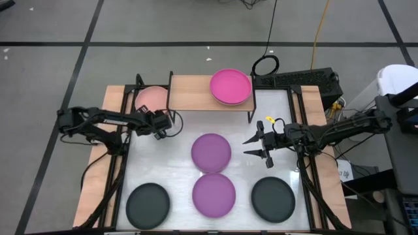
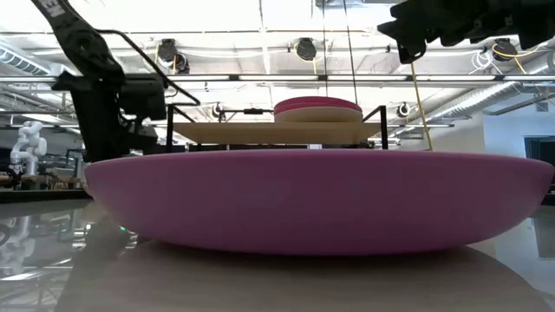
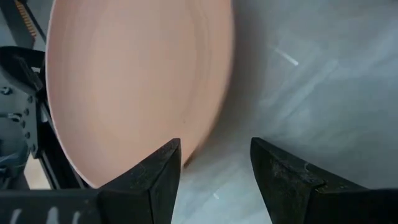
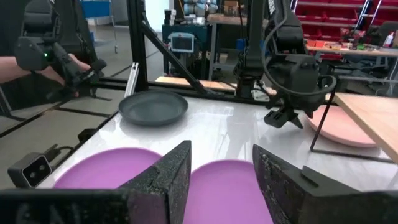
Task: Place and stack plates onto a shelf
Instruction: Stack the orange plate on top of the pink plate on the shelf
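Note:
The light-wood shelf [image 1: 196,94] stands at the table's far side. On its right half is a stack with a magenta plate [image 1: 230,86] on top; the low view shows a beige plate [image 2: 317,113] under the magenta. A salmon plate [image 1: 149,99] lies flat on the table by the shelf's left legs. My left gripper [image 1: 164,125] is open just near of it, and its fingers [image 3: 163,177] stand before the rim [image 3: 202,146]. My right gripper [image 1: 260,147] is open and empty, above the table right of the far purple plate [image 1: 211,151].
A second purple plate [image 1: 213,194] lies near the front edge between two black plates [image 1: 147,203] [image 1: 273,198]. The shelf's left half is bare wood. Black frame rails run along both table sides. A person's hand [image 4: 12,65] shows beyond the table.

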You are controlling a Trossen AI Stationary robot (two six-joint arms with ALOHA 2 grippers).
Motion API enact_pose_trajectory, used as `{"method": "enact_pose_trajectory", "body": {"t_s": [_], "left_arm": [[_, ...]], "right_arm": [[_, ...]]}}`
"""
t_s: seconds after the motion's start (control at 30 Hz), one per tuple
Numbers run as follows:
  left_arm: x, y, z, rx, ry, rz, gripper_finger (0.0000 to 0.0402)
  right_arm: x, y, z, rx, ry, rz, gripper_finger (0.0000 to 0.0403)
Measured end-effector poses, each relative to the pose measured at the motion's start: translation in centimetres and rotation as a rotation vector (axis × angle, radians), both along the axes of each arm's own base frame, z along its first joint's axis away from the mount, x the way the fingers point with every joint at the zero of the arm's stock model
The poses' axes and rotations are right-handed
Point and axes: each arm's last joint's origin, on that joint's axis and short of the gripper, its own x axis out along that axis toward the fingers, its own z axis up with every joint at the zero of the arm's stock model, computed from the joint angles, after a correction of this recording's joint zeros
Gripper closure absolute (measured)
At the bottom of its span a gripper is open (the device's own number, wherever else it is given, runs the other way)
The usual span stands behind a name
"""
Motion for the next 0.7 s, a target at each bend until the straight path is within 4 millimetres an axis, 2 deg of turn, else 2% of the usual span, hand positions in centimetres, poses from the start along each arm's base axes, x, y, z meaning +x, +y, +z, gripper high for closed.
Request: {"method": "enact_pose_trajectory", "body": {"t_s": [0.4, 0.7], "left_arm": [[0.2, 1.7, -0.7, 0.026, 0.009, 0.034, 0.0212], [0.0, 2.4, -0.8, -0.043, -0.044, 0.063, 0.0330]], "right_arm": [[-0.1, 0.0, -0.3, 0.006, 0.009, -0.001, 0.0248], [-0.1, 0.0, -0.3, 0.010, 0.009, -0.001, 0.0248]]}}
